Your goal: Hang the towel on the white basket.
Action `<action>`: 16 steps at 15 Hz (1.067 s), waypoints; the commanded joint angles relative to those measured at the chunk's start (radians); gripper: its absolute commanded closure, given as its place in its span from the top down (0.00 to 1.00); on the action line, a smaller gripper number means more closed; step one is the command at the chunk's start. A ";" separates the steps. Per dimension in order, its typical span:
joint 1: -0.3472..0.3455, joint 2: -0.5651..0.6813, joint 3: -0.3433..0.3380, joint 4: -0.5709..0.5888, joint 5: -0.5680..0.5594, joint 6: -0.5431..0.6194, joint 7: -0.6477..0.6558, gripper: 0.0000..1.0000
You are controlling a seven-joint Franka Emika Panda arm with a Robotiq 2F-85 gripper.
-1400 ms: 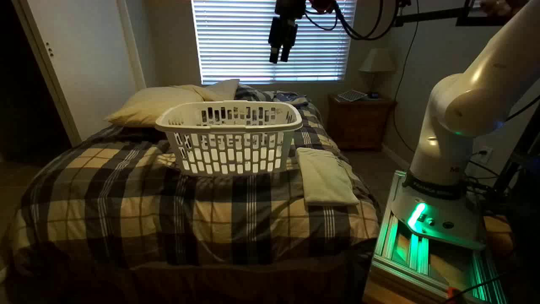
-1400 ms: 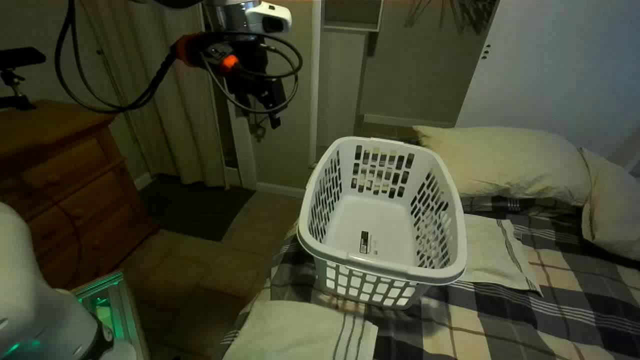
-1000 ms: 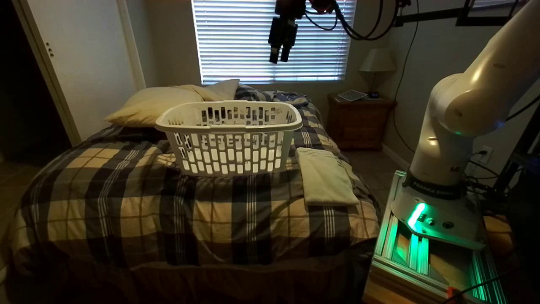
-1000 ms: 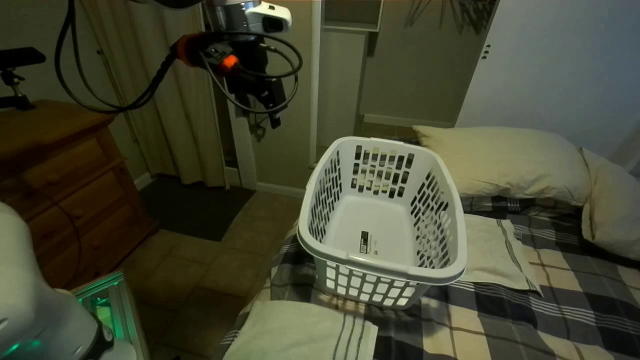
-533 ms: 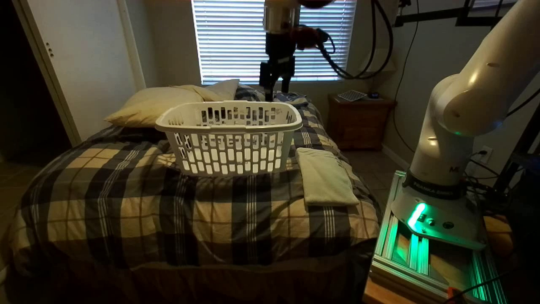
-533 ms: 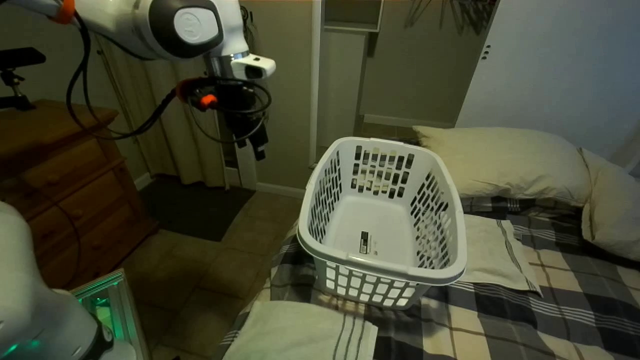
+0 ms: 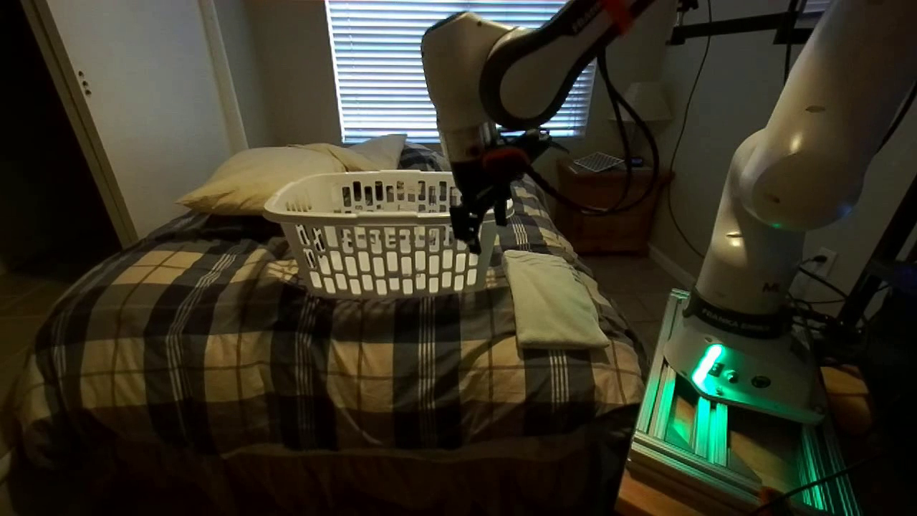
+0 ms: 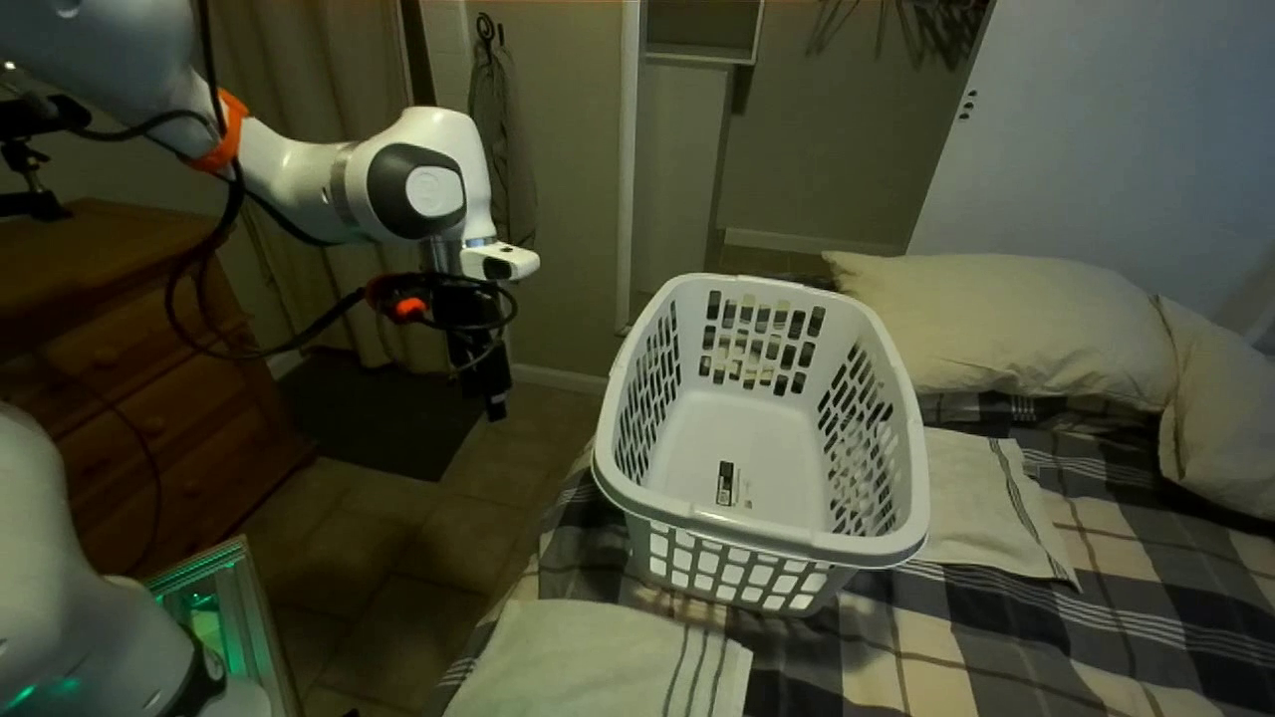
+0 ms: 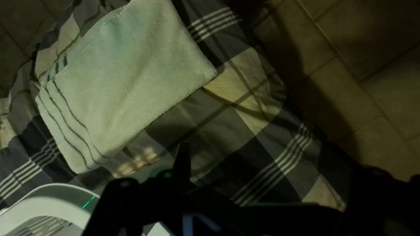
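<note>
The towel (image 7: 555, 301) lies folded flat on the bed, beside the basket's end nearest the robot base. It also shows in an exterior view (image 8: 598, 657) and, with dark stripes at one end, in the wrist view (image 9: 131, 75). The white basket (image 7: 344, 217) stands upright on the bed; its rim shows in an exterior view (image 8: 867, 548) and at the wrist view's lower left (image 9: 55, 193). My gripper (image 7: 488, 233) is open and empty in the air on the robot's side of the basket, apart from the towel. It also shows in an exterior view (image 8: 495, 398).
A second pale striped cloth (image 8: 981, 503) lies flat on the basket's other side. Pillows (image 8: 1006, 319) lie behind it on the plaid bedcover (image 7: 251, 344). A wooden dresser (image 8: 129, 368) and a nightstand (image 7: 609, 208) stand off the bed. Cables loop beside the wrist.
The arm has come down from high in front of the window to about the basket's rim height, and the gripper has tilted slightly. The towel and basket have not moved.
</note>
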 commanded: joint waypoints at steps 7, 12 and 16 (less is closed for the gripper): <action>0.049 0.322 -0.094 -0.041 -0.270 0.177 0.149 1.00; 0.081 0.383 -0.168 -0.040 -0.253 0.188 0.134 1.00; 0.085 0.411 -0.184 -0.036 -0.252 0.202 0.136 1.00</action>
